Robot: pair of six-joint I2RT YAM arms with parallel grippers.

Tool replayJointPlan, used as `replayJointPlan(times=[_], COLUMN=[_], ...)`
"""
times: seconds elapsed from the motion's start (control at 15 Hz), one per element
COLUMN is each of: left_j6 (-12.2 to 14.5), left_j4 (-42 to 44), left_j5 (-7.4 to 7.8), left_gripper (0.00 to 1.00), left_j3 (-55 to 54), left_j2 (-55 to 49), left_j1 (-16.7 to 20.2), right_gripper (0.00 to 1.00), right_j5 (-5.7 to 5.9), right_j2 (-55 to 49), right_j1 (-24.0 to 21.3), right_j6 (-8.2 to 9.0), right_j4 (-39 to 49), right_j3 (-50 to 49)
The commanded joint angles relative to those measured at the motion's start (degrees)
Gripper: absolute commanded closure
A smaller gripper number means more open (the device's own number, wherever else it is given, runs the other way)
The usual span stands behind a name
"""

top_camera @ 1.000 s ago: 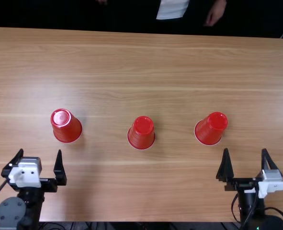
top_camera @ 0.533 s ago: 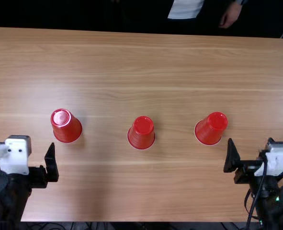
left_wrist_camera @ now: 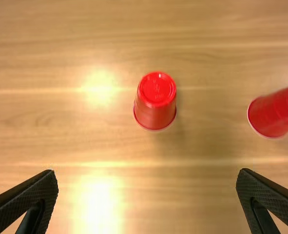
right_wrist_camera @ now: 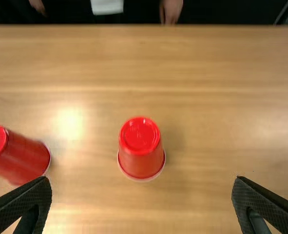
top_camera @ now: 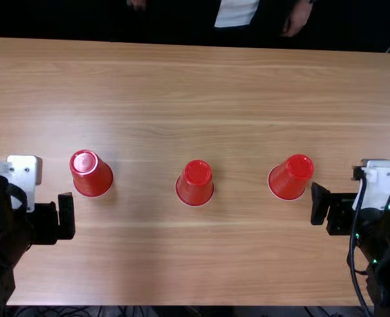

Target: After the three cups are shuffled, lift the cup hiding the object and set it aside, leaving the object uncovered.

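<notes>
The left cup and right cup stand upside down on either side of the middle cup; which one hides the object, I cannot tell. The left gripper and right gripper are spread wide. A wrong pick would leave the object covered, and a careless finger could tip a cup.

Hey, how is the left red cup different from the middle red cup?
The left cup stands at the row's end, nearest the left gripper; the middle cup stands between it and the right cup. The left cup's upturned base looks paler than the middle cup's. Both are red, upside down and untouched.
</notes>
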Motion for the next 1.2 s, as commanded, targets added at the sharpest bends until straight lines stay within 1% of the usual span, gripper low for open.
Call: replayJointPlan(times=[0.0,0.2,0.4,0.6,0.8,1.13], left_j6=[-0.10,-0.10,0.01,0.01,-0.42,-0.42], left_j4=[-1.34,-3.35,-3.77,-0.18,5.20,6.67], left_j5=[-0.15,-0.15,-0.15,-0.15,-0.15,0.06], left_gripper=[0.00,0.00,0.00,0.00,0.00,0.00], left_j3=[2.56,3.09,3.09,3.09,2.92,3.09], left_j2=[1.69,5.38,9.60,13.99,19.70,30.16], left_j1=[0.40,0.40,0.31,0.31,-0.04,-0.39], right_gripper=[0.00,0.00,0.00,0.00,0.00,0.00], right_j5=[-0.55,-0.55,-0.45,-0.24,-0.24,-0.24], right_j2=[1.90,4.98,6.30,6.30,6.38,6.30], right_j1=[-0.65,-0.39,-0.39,-0.39,-0.39,-0.39], right_j6=[-0.17,-0.59,-0.59,-0.48,-0.27,-0.17], right_j4=[-1.73,-7.21,-7.74,-7.00,-6.79,-6.58], right_j3=[3.71,5.46,5.55,5.46,5.29,4.59])
